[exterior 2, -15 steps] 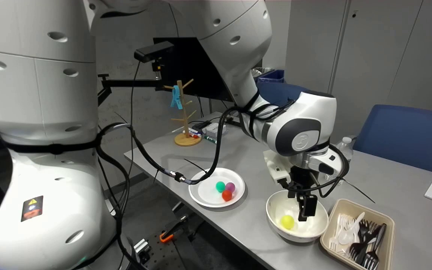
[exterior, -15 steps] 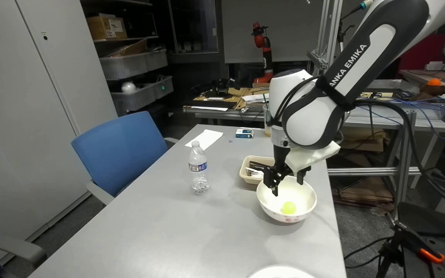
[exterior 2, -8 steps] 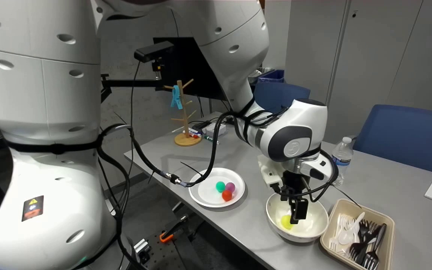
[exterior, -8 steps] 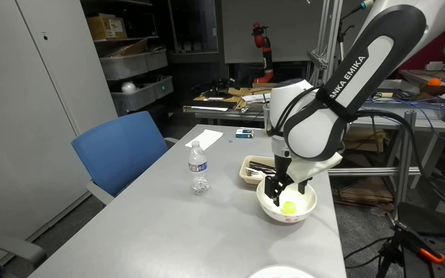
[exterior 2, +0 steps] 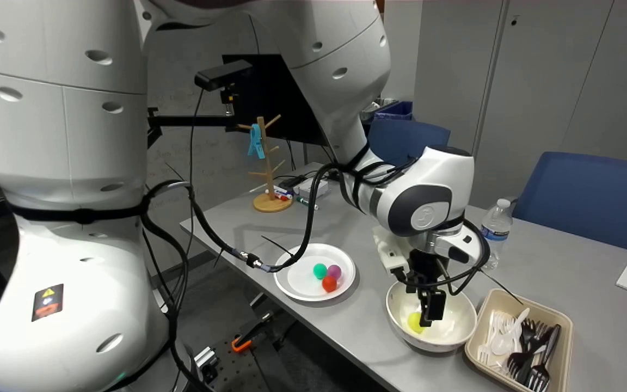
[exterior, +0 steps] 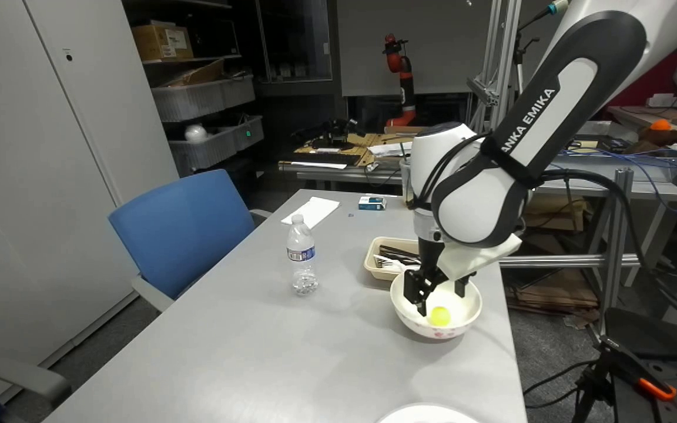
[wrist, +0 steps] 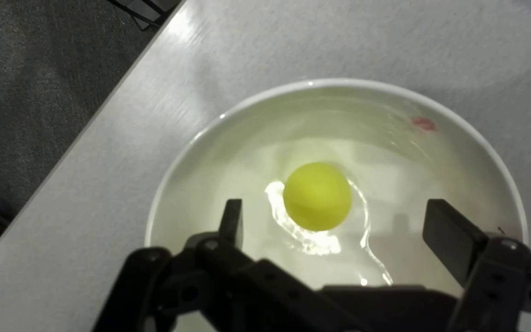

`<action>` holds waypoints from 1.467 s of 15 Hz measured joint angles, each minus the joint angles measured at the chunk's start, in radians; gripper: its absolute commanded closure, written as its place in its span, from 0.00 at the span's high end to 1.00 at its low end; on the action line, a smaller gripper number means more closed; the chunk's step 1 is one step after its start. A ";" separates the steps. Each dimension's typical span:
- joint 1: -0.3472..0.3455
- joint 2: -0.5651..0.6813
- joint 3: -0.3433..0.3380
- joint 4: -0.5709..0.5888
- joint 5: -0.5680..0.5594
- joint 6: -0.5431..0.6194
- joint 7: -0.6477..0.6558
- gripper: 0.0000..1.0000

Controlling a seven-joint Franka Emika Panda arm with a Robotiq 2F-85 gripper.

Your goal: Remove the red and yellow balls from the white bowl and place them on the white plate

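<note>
Gripper (wrist: 334, 223) of mine: jaws spread wide. Grey bench (exterior: 256, 346) carries white bowl (exterior 2: 458, 324) beneath me; whether tips dip below rim, I cannot tell. White plate (exterior 2: 296, 276) sits apart. Yellow ball (wrist: 317, 196) lies inside bowl; orange-red ball (exterior 2: 329, 283) rests on plate beside green ball (exterior 2: 320, 271), purple ball (exterior 2: 334, 271).

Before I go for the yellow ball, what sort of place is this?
Most likely a robotics lab, perhaps with office use too. An exterior view shows another robot arm, red and black, in the background, plus storage bins and a blue office chair beside the table.
</note>
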 measured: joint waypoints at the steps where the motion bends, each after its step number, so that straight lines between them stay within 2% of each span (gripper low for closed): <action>1: 0.000 0.001 0.000 0.000 0.000 0.000 0.000 1.00; 21: -0.001 0.069 0.002 0.020 0.017 0.039 -0.020 1.00; 22: -0.001 0.072 0.002 0.021 0.022 0.040 -0.023 0.98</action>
